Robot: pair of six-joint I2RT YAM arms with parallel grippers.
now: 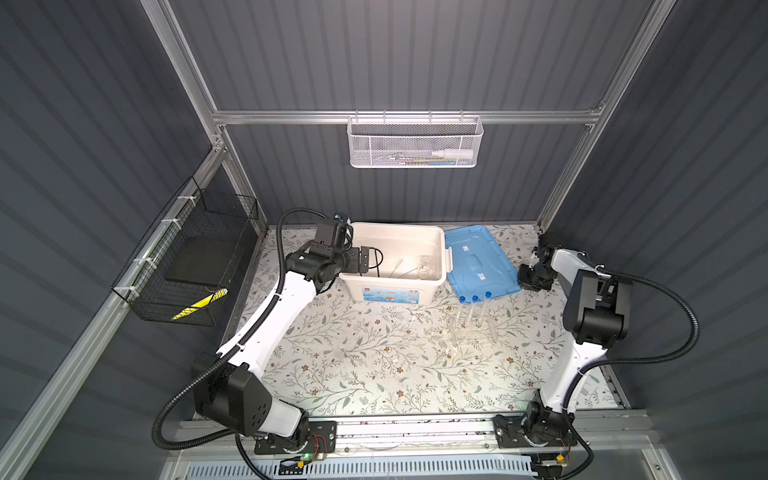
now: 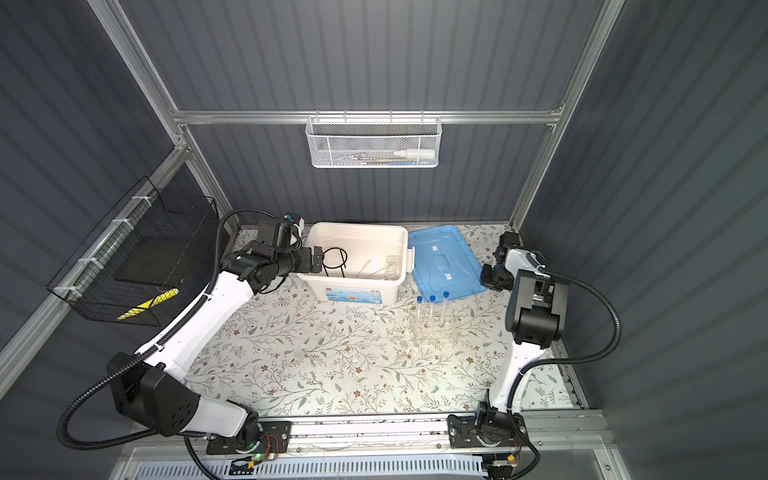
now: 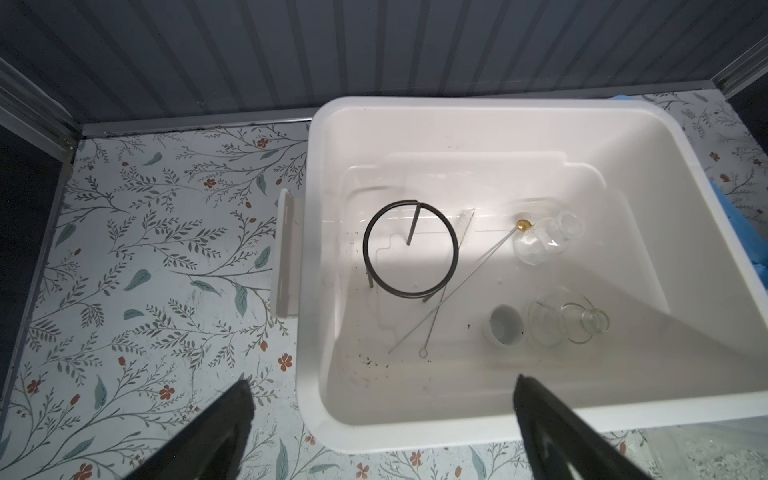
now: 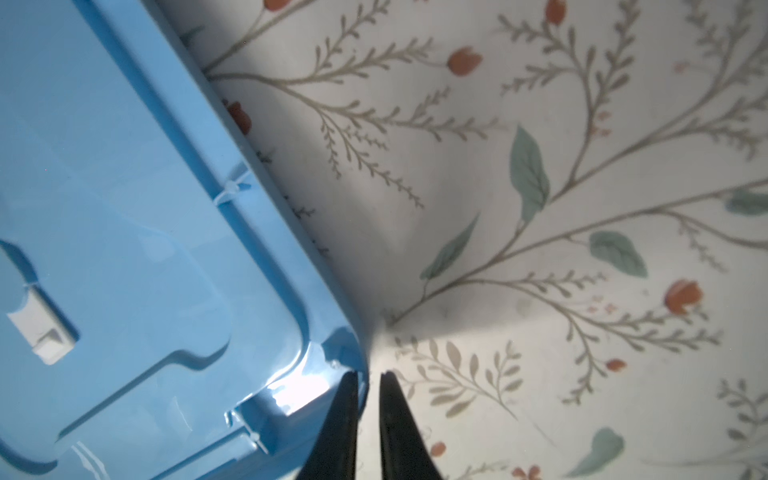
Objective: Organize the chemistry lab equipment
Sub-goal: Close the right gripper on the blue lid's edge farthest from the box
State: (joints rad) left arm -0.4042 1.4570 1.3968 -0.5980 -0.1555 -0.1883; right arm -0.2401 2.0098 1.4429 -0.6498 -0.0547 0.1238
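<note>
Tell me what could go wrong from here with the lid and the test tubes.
1. The right gripper pinches only one corner of the blue lid; lifted that way, it may sag or slip out.
2. The blue-capped test tubes stand upright in the clear rack right by the lid's front edge; a swinging lid could topple them.

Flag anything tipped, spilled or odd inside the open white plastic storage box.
A clear round glass flask, a second clear glass vessel and a small white dish lie on their sides on the white plastic box's floor. Dark specks are scattered there too. The black wire ring tripod stands upright.
</note>
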